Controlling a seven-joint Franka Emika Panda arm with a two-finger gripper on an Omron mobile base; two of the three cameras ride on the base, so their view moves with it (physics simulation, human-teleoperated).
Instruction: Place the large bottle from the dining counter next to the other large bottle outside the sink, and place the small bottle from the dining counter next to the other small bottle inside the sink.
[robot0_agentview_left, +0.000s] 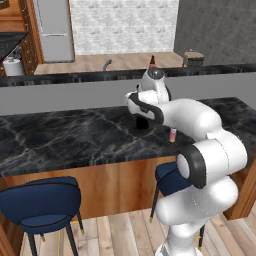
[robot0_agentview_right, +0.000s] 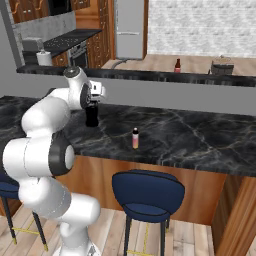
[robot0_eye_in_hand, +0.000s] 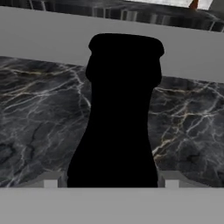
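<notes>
Dining bench: long black marble top, wooden front, blue stools below. It carried both items to be moved, so the base is parked at it.

Arm: rises from the base, folds over the bench edge and reaches forward, wrist roughly level, hand pointed horizontally at the bottle's upper part. This looks like a neck grasp from the side.

Large black bottle: held upright off the bench, directly in front of the hand. In the hand view its neck and cap sit centred, the body spreading below between the two fingertips.

Claw: fingers spread wide, one on each side of the bottle, gripping it. Judgement: already grasped, carrying it to the far bench comes next.

Amber-brown bottle: on the far bench beyond the grey ledge, well apart; a curved faucet stands near it. That is the destination for the black one.

Small pink bottle: upright on the dining bench, near the black bottle, untouched.
</notes>
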